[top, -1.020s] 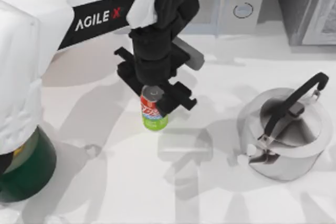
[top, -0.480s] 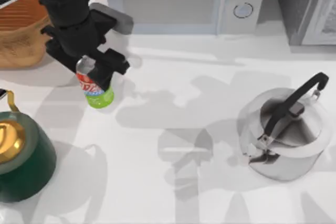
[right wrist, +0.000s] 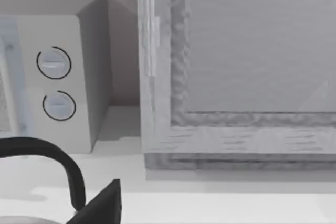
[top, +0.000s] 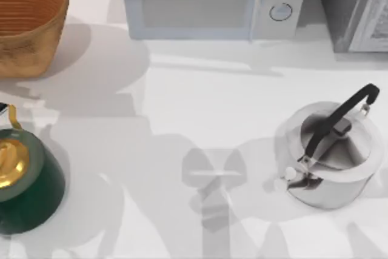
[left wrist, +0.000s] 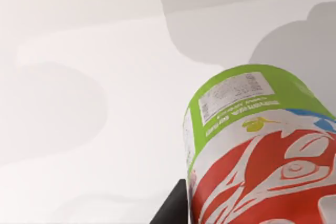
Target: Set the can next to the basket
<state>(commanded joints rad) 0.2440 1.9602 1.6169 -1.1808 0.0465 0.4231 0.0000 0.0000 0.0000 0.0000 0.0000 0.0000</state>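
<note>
The can (left wrist: 257, 150) is gripped between the left gripper's fingers (left wrist: 170, 214), lime-green end pointing outward beyond the fingertips over bare table. Released tilted, it could topple or roll from the basket (top: 27, 25). The right gripper is empty.

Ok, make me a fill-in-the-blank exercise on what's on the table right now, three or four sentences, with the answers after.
1. The tan woven wicker basket stands at the table's far ____ corner.
2. The dark green kettle has a ____ lid.
3. The shiny steel kettle has a ____ handle.
4. In the left wrist view, the small drink can has a lime-green ____.

Answers: left; gold; black; bottom
</note>
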